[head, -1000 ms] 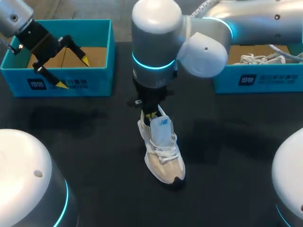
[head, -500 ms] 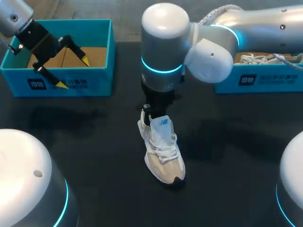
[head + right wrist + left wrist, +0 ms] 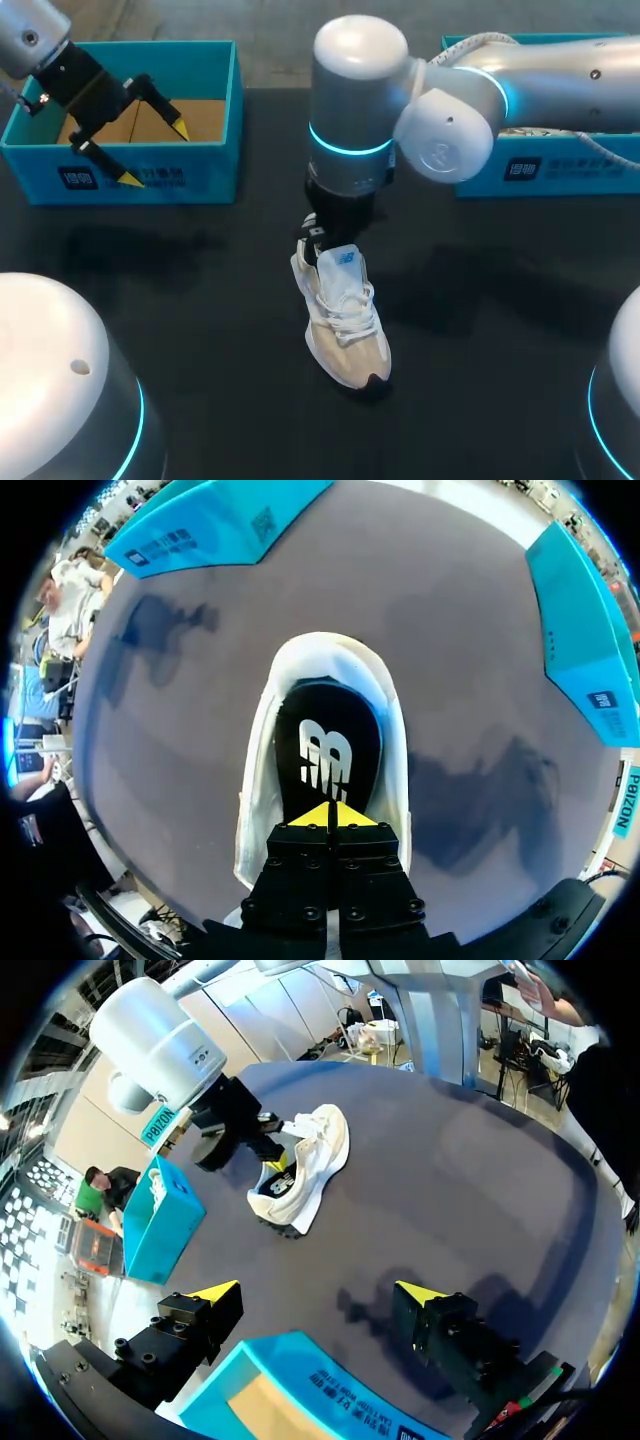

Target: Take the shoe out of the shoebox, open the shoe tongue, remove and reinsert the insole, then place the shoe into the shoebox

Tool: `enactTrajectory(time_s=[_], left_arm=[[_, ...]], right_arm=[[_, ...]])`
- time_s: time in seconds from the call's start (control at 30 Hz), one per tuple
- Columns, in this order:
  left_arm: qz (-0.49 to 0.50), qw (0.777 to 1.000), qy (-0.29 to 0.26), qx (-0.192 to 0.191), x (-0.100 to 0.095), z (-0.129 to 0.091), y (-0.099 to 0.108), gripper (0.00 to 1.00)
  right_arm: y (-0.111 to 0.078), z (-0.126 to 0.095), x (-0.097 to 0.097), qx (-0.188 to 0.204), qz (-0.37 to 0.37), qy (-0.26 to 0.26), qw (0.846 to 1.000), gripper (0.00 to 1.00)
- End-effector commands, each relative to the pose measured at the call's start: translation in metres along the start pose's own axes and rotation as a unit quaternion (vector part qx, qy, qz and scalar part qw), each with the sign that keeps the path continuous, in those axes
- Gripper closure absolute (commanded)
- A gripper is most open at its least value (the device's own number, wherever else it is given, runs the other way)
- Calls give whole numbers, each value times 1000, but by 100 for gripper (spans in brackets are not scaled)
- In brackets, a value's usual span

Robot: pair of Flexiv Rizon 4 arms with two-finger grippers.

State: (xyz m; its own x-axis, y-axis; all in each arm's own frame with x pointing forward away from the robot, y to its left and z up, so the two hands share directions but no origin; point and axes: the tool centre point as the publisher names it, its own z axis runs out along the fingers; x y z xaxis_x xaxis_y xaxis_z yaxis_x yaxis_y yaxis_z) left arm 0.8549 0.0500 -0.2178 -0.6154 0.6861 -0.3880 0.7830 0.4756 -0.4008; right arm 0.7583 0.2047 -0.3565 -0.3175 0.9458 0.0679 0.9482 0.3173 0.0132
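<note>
A white and beige shoe (image 3: 345, 325) lies on the dark table with its toe toward me and its white tongue (image 3: 343, 268) raised. My right gripper (image 3: 315, 238) hangs over the heel opening. In the right wrist view its yellow tips (image 3: 330, 815) are pressed together just above the black insole (image 3: 325, 715), which lies inside the shoe (image 3: 262, 760); nothing shows between them. My left gripper (image 3: 155, 152) stands open over the blue shoebox (image 3: 215, 170) at the back left. Its wrist view has the gripper (image 3: 318, 1292) above that box (image 3: 300, 1380), with the shoe (image 3: 305, 1165) far ahead.
A second blue box (image 3: 560, 170) stands at the back right, mostly hidden behind my right arm; white laces (image 3: 590, 135) show in it. Two white robot bases fill the near corners. Dark table surface (image 3: 200, 300) lies around the shoe.
My right arm's wrist has swung to the right while its gripper stayed at the shoe's heel opening. The shoe and my left arm have not moved.
</note>
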Motion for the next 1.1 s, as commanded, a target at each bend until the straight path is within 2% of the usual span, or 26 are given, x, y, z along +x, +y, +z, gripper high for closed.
enactTrajectory(time_s=[0.03,0.2,0.4,0.5,0.7,0.8,1.1], left_arm=[[0,1000,2,0,-1,0,1,0],[0,1000,2,0,-1,0,1,0],[0,1000,2,0,-1,0,1,0],[0,1000,2,0,-1,0,1,0],[0,1000,2,0,-1,0,1,0],[0,1000,2,0,-1,0,1,0],[0,1000,2,0,-1,0,1,0]], right_arm=[[1,9,2,6,0,4,1000,100],[4,25,2,22,-1,12,1000,100],[7,32,3,35,-2,15,999,100],[8,30,3,37,-1,15,999,100],[15,5,6,7,-8,-4,1000,100],[22,-1,5,0,-15,-9,1000,100],[41,18,2,7,-25,6,1000,100]])
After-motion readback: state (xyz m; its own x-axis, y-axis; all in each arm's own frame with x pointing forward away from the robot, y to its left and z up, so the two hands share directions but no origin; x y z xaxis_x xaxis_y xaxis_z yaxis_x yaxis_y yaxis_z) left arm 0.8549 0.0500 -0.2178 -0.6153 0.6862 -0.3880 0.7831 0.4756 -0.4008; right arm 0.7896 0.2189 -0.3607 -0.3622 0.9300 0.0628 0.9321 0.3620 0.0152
